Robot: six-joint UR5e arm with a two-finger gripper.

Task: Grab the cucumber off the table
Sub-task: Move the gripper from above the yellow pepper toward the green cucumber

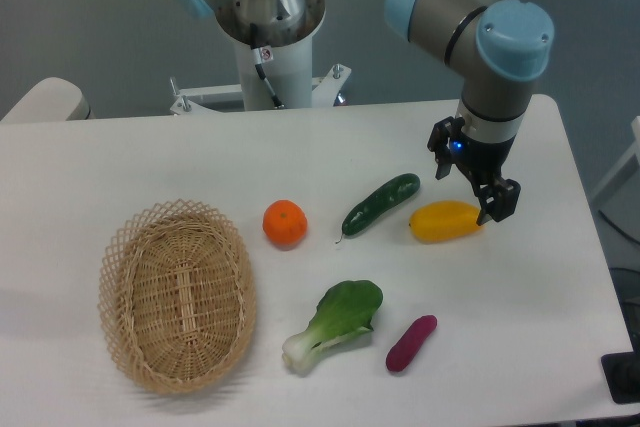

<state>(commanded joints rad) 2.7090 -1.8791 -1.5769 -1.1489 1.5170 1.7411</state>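
The cucumber (381, 204) lies diagonally on the table (520, 297), stem end low, image-left of the open, empty gripper (478, 190) beside the yellow fruit (445, 221).

You won't find any text you can read here. The one marking is a small red-and-white sticker (265, 53) on the robot's white base column (272, 67), and whatever is printed on it is too small to make out.
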